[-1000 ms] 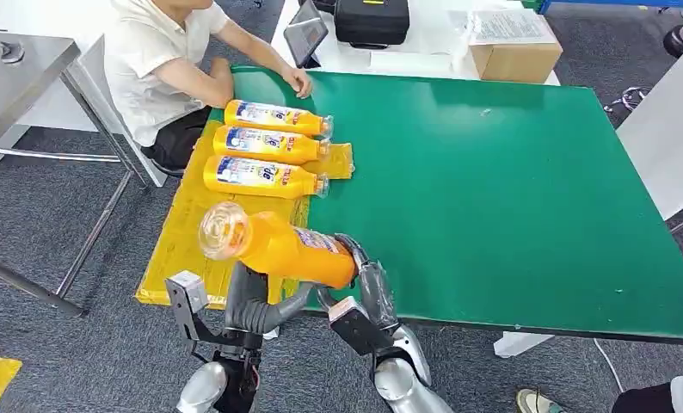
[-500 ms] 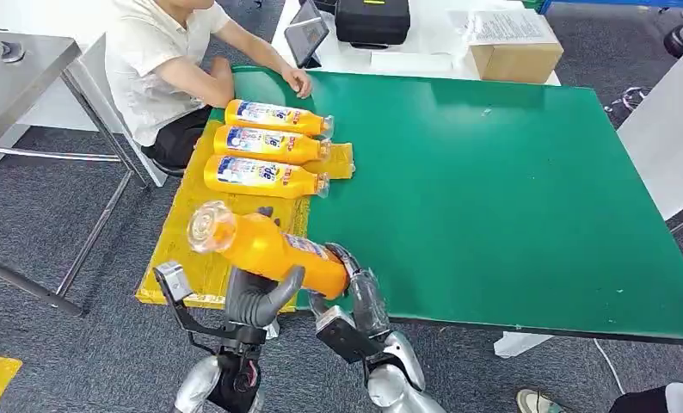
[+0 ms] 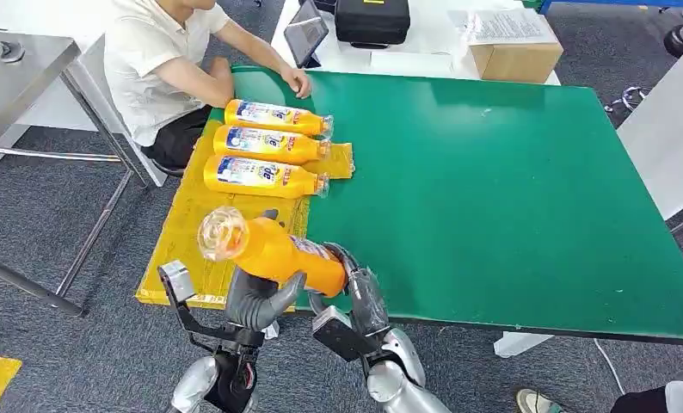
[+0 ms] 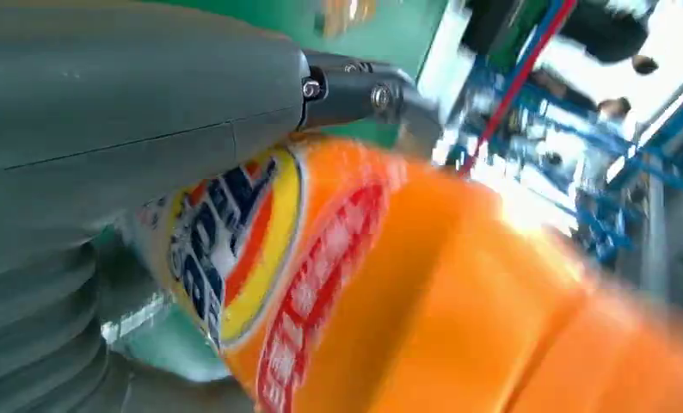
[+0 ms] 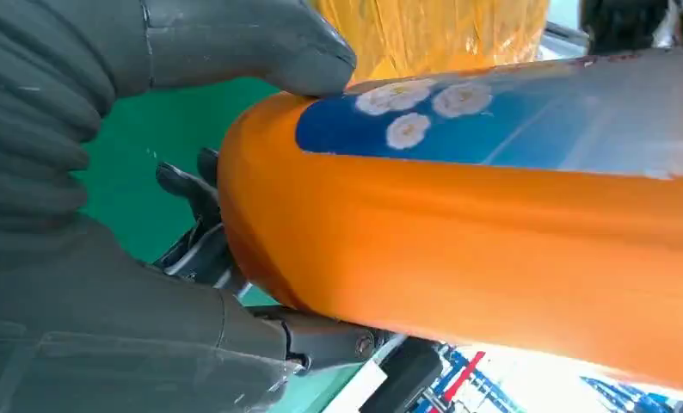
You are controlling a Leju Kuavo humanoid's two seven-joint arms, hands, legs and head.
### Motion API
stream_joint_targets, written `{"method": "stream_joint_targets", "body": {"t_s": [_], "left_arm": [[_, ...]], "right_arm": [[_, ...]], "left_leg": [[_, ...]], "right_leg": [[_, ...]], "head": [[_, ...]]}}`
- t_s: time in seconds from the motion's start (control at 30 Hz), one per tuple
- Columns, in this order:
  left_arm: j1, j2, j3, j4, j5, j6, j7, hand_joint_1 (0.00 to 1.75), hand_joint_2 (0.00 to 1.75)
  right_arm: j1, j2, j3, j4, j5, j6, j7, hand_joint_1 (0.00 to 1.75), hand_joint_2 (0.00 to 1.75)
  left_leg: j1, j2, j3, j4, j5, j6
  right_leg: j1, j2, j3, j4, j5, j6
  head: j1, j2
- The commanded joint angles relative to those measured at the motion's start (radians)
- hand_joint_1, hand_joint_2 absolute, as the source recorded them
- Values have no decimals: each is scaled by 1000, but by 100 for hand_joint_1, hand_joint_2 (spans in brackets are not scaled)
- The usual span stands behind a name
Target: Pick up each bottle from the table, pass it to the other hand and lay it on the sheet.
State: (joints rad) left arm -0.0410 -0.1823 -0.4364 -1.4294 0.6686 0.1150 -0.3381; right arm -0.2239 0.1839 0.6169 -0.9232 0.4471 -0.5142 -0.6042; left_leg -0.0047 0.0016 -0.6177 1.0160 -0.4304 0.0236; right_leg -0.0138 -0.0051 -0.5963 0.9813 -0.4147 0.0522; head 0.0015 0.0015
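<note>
Left hand (image 3: pixel 261 297) and right hand (image 3: pixel 355 292) both grip one orange bottle (image 3: pixel 273 249), tilted mid-air over the green surface's (image 3: pixel 493 189) near edge beside the yellow sheet (image 3: pixel 183 249): apparently mid-handover, with three bottles (image 3: pixel 265 144) already laid there.

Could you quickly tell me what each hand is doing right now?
Left hand: gripping the orange bottle.
Right hand: holding the same bottle's base.

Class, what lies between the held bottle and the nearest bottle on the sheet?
Bare yellow sheet in the head view, between held bottle and nearest bottle.
</note>
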Motion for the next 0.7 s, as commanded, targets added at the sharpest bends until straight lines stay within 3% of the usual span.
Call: {"method": "stream_joint_targets", "body": {"t_s": [0.03, 0.27, 0.33, 0.37, 0.4, 0.7], "left_arm": [[-96, 17, -32, 120, -178, 156, -88, 175, 175], [-109, -5, -18, 107, -206, 168, -90, 175, 175], [-108, -5, -12, 103, -190, 154, -82, 175, 175], [-101, -6, 3, 92, -128, 102, -53, 175, 175], [-97, -5, 11, 86, -104, 82, -45, 175, 175], [-96, -2, 13, 83, -102, 80, -44, 175, 175]], "right_arm": [[-28, -11, 110, 55, 21, -18, 26, 175, 175], [-33, -22, 116, 41, 31, -23, 41, 171, 175], [-27, -22, 117, 41, 28, -21, 39, 162, 175], [-25, -19, 116, 49, 21, -18, 31, 143, 175], [-21, -19, 113, 51, 14, -20, 23, 101, 175], [-18, -19, 113, 54, 14, -23, 20, 101, 175]], "left_leg": [[1, -2, 5, -1, -1, -2], [1, -2, 4, 0, -1, -2], [1, -1, 5, -1, -1, -2], [1, -2, 3, -1, -1, -1], [2, -2, 6, -1, -2, -2], [1, -1, 4, -1, -1, -1]], "right_leg": [[1, -1, 6, -1, -1, -2], [1, -2, 5, -1, -1, -2], [1, -1, 5, -1, -1, -2], [1, -1, 4, -1, -1, -2], [2, -1, 6, -1, -2, -2], [1, -1, 4, -1, -1, -2]], "head": [[0, 0], [0, 0], [0, 0], [0, 0], [0, 0], [0, 0]]}}
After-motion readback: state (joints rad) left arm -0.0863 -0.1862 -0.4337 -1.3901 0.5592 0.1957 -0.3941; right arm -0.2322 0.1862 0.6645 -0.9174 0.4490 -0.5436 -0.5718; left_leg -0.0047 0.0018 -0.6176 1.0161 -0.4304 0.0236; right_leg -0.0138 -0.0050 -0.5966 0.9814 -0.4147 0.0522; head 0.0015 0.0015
